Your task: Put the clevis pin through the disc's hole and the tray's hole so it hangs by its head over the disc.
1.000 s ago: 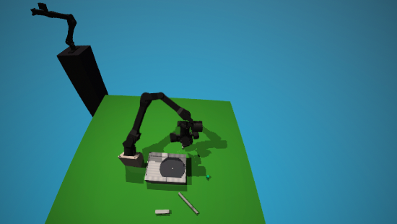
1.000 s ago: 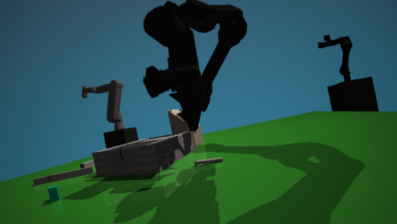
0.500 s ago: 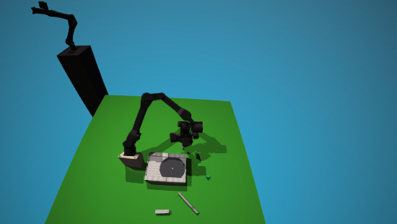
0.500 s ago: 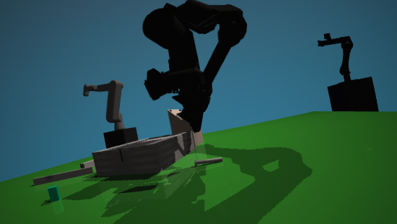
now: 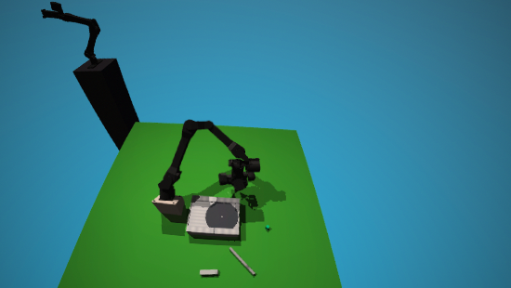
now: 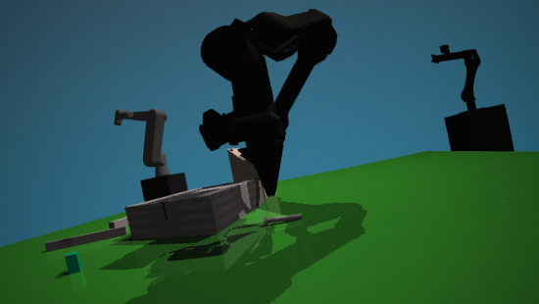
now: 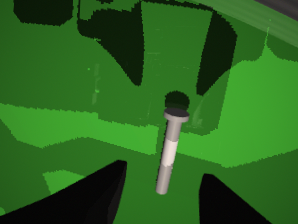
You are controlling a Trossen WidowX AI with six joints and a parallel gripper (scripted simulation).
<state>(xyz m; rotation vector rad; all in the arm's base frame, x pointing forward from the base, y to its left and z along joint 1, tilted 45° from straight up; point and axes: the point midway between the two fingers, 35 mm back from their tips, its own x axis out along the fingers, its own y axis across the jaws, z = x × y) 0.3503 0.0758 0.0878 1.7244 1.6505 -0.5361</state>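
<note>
— What's the desk (image 5: pixel 139 260) (image 6: pixel 392 196) (image 7: pixel 260 110) like?
— Bright green and flat, with dark shadows across it.
— And what lies right on it?
— A rimmed steel tray (image 5: pixel 197 218) (image 6: pixel 171 221), and near it the clevis pin (image 6: pixel 283 219) (image 7: pixel 171 150), on its side.
— Anything else?
— A long, thin grey bar (image 5: pixel 242 261) (image 6: pixel 85 239), a short pale block (image 5: pixel 209 272), those two near each other, and a small teal block (image 5: pixel 268 228) (image 6: pixel 73 263), well apart from the pin.
— Is the teal one upright?
— Yes, standing on end.
</note>
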